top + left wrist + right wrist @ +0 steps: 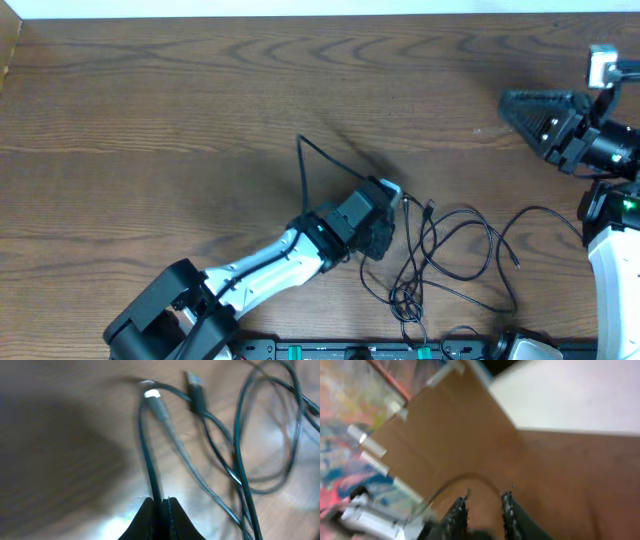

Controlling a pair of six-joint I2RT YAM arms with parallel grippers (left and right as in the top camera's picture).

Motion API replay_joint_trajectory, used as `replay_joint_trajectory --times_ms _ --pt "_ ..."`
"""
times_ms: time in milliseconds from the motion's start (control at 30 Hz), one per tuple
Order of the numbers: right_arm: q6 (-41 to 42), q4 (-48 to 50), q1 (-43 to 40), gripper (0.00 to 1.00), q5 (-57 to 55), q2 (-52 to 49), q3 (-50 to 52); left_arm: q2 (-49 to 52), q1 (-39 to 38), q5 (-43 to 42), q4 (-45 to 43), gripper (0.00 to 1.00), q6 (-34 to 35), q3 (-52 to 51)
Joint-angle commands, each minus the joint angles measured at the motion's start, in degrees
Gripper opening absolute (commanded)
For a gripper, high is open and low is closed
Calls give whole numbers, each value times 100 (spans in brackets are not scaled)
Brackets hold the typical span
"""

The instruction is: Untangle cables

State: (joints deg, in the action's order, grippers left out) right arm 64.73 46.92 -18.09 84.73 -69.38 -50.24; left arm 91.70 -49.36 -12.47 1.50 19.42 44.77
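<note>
The cables [440, 262] lie as a loose tangle of thin black loops on the wooden table, right of centre near the front edge. My left gripper [396, 200] is low at the tangle's left edge. In the left wrist view it [161, 502] is shut on a black cable [145, 445] that runs up from the jaws. A pale cord with a white plug end [152, 394] and a black plug [195, 384] lie just beyond. My right gripper [510, 100] is raised at the far right, away from the cables. In the right wrist view it [484, 502] is open and empty.
A thin black wire [302, 160] loops up from my left wrist. A black rail [380, 350] with the arm bases runs along the front edge, close to the tangle. The wooden table [200, 90] stretches left and back. The right wrist view is blurred.
</note>
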Motion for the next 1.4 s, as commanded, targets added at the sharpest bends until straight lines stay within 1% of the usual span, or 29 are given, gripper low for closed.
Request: replay_joint_trajectory --times_ms 0,33,133,233,267,367,467,567,667,733,767,833,933,1033,1167,1200,1300,1367 --pt "-468 -46 131 34 479 9 306 -192 352 267 -2 8 -74 66" --pt "-566 -48 136 40 479 -2 407 -247 437 267 -2 8 -74 83" --pt "-780 -46 153 43 382 -70 715 -614 844 269 -4 7 -81 210" --pt "-1049 -50 164 51 186 -221 938 -1082 1318 267 -52 8 -160 367" --pt "-1104 -50 170 52 131 -352 977 -1362 1578 267 -70 7 -160 457" --pt "-1123 -50 295 52 52 -651 981 -1860 1941 264 -76 7 -157 577" --pt "-1123 -50 610 50 48 -933 981 -2297 2087 267 -350 7 -160 590" --pt "-1150 -50 1113 51 -20 -1226 981 -2680 2107 264 -769 8 -155 590" --pt "-1475 -52 1580 62 -98 -1484 981 -2927 2105 243 -977 8 -42 590" --pt "-1727 -92 1823 65 -208 -1668 981 -3003 2105 229 -933 7 46 590" --pt "-2044 -262 2013 68 -382 -1858 981 -3014 2105 94 -907 8 61 590" --pt "-2586 -656 2188 69 -621 -2057 981 -3010 2105 -87 -914 8 68 588" --pt "-3462 -1460 2518 72 -1137 -2317 981 -3008 2105 -122 -911 7 81 588" --pt "-4070 -2013 2918 75 -1587 -2494 981 -3008 2105 -120 -911 8 79 588" --pt "-4277 -2144 3526 84 -2046 -2603 981 -3003 2107 -122 -909 8 81 588" --pt "-4284 -2203 3681 85 -2291 -2629 981 -3001 2107 -120 -911 8 81 588" --pt "-4450 -2658 4061 81 -3080 -2664 981 -2999 2107 -120 -909 8 81 588" --pt "-4588 -2916 4256 77 -3298 -2669 981 -2999 2107 -120 -907 8 79 588"
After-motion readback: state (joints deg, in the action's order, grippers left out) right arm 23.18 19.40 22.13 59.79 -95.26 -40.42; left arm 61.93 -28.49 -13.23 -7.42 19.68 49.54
